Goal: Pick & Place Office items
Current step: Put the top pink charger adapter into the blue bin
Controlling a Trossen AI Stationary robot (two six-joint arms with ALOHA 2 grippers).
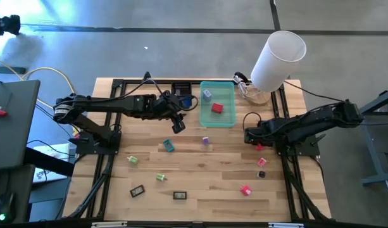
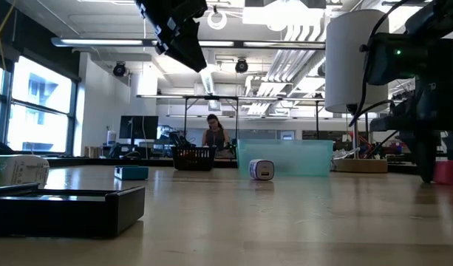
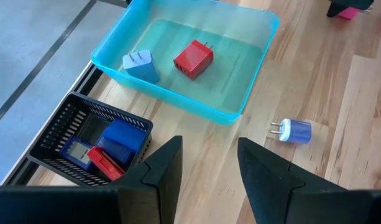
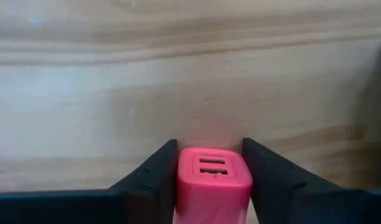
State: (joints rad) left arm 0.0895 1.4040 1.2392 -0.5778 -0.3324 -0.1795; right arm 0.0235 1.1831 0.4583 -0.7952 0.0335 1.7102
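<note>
This is a large open robotics lab or workshop with an industrial look. The light wooden plank table (image 1: 200, 171) carries a black metal frame (image 1: 105, 164) on which two dark arms are mounted, and it stands on a grey concrete floor (image 1: 181, 38). Across the table, the room shows an exposed ceiling with white pipes and ducts (image 2: 285, 66), long strip lights (image 2: 108, 42), and tall windows (image 2: 34, 96) at the left. Far back, a person (image 2: 213, 133) sits at a bench among dark monitors (image 2: 137, 127) and other equipment. Loose cables (image 1: 35, 73) trail on the floor at the table's left.
</note>
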